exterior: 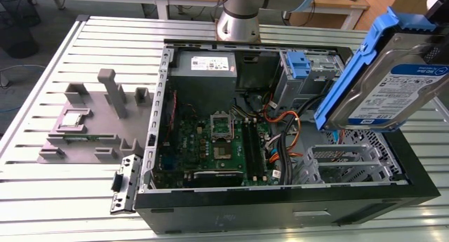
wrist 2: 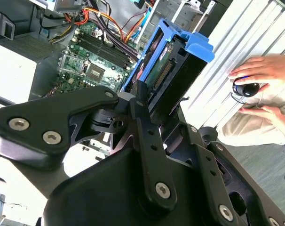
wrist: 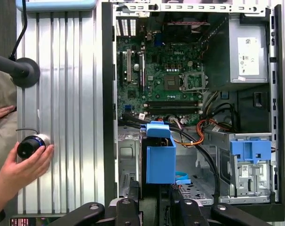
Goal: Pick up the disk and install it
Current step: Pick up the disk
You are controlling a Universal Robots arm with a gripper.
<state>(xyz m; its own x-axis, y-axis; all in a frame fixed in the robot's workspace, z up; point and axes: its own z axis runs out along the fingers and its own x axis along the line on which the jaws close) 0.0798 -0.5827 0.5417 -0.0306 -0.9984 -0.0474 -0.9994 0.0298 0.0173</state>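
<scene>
The disk, a silver drive with a white-and-blue label in a blue carrier bracket, hangs tilted in the air above the open computer case, at the exterior view's right. My gripper is shut on it, its black fingers clamping the carrier's sides. In the first wrist view the disk shows edge-on over the case's drive area, with the gripper in the foreground. An empty metal drive cage sits inside the case under the disk.
Inside the case are a green motherboard, a grey power-supply box, orange and black cables and another blue bracket in a bay. A grey fixture stands on the slatted table. A person's hand rests on a knob beside the case.
</scene>
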